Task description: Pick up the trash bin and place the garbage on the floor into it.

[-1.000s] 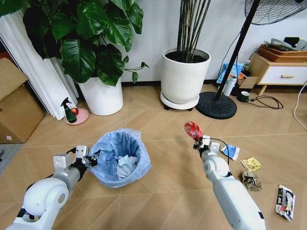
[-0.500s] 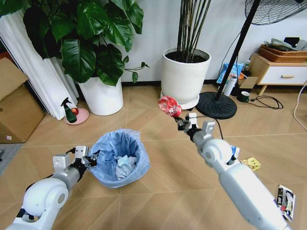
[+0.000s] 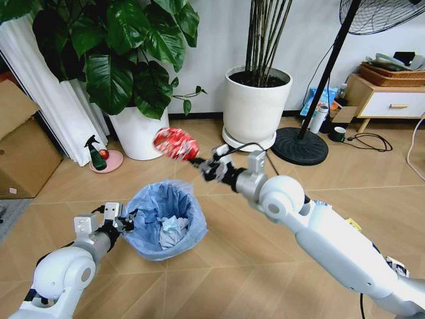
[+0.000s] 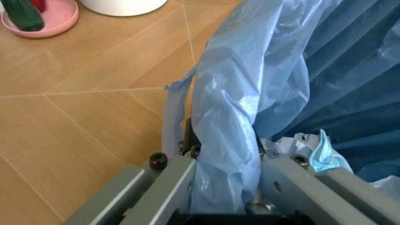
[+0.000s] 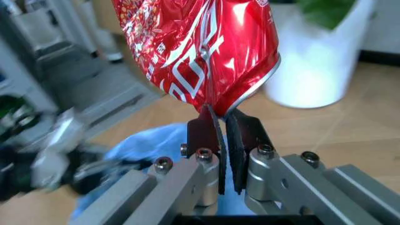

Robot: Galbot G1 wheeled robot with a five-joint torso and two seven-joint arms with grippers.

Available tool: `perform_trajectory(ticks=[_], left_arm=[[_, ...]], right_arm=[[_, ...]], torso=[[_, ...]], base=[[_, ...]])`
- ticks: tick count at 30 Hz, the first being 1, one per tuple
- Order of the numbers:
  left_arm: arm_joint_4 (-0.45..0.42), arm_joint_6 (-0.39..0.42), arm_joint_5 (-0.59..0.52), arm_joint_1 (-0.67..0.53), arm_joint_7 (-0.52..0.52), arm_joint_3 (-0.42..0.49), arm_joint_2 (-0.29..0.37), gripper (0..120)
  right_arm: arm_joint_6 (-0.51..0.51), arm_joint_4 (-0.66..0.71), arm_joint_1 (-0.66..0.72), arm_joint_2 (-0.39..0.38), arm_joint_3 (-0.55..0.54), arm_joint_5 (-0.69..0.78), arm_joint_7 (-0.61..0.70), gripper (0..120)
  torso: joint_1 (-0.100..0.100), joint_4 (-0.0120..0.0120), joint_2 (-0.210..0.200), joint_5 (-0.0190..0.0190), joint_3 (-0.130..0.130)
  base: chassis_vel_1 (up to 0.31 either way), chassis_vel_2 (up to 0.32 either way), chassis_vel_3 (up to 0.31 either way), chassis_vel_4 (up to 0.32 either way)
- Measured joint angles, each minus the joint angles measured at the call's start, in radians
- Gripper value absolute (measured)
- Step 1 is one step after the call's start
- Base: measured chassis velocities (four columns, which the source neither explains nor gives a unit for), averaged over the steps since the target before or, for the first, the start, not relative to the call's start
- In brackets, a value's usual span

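Observation:
The trash bin (image 3: 165, 219), lined with a crinkly blue bag (image 4: 250, 93), sits at the lower left of the head view. My left gripper (image 3: 123, 220) is shut on its left rim, and the fingers (image 4: 181, 178) pinch the bag's edge. Crumpled white paper (image 3: 172, 229) lies inside. My right gripper (image 3: 199, 161) is shut on a crumpled red wrapper (image 3: 174, 143) and holds it in the air just past the bin's far rim. In the right wrist view the wrapper (image 5: 200, 51) stands above the closed fingertips (image 5: 222, 117), with the blue bin (image 5: 147, 140) below.
Two large white plant pots (image 3: 141, 133) (image 3: 255, 106) stand behind the bin. A fan base (image 3: 299, 146) and a wooden cabinet (image 3: 388, 100) are at the back right. A pink dish with a green spray bottle (image 3: 99, 159) and a cardboard box (image 3: 23, 156) are on the left.
My right arm has swung to the left, carrying the red wrapper from the right side of the floor to above the bin's far rim. The left arm and the bin have stayed put.

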Motion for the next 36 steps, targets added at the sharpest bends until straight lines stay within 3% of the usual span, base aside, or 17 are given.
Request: perform_trajectory(ticks=[8, 18, 22, 26, 30, 36], left_arm=[[0.004, 0.000, 0.000, -0.004, 0.000, 0.005, 0.003, 0], [0.004, 0.000, 0.000, -0.003, 0.000, 0.005, 0.003, 0], [0.004, -0.001, -0.001, -0.004, 0.000, 0.002, 0.003, 0], [0.005, -0.002, -0.001, -0.008, 0.001, 0.004, 0.002, 0], [0.006, -0.002, -0.001, -0.011, 0.001, 0.006, 0.002, 0], [0.007, -0.002, -0.002, -0.012, 0.002, 0.005, 0.001, 0]], right_arm=[[-0.003, 0.036, -0.012, -0.025, -0.082, -0.005, 0.001, 1], [-0.006, 0.059, -0.032, -0.051, -0.083, -0.021, 0.004, 1], [-0.009, 0.059, -0.038, -0.068, -0.079, -0.039, 0.004, 8], [-0.007, 0.054, -0.039, -0.064, -0.091, -0.053, 0.023, 26], [-0.006, 0.047, -0.036, -0.058, -0.098, -0.056, 0.028, 34], [-0.005, 0.026, -0.028, -0.041, -0.097, -0.061, 0.038, 61]], torso=[[0.000, -0.0001, 0.000, 0.0002, 0.000], [0.000, 0.0000, 0.000, 0.0001, 0.000], [0.000, -0.0001, 0.000, 0.0001, 0.000], [0.000, 0.0000, 0.000, 0.0002, 0.000], [0.000, -0.0001, 0.000, 0.0001, 0.000], [0.000, 0.0000, 0.000, 0.0001, 0.000]], base=[[0.000, 0.000, 0.000, 0.000], [0.000, 0.000, 0.000, 0.000], [0.000, 0.000, 0.000, 0.000], [0.000, 0.000, 0.000, 0.000], [0.000, 0.000, 0.000, 0.000], [0.000, 0.000, 0.000, 0.000]])
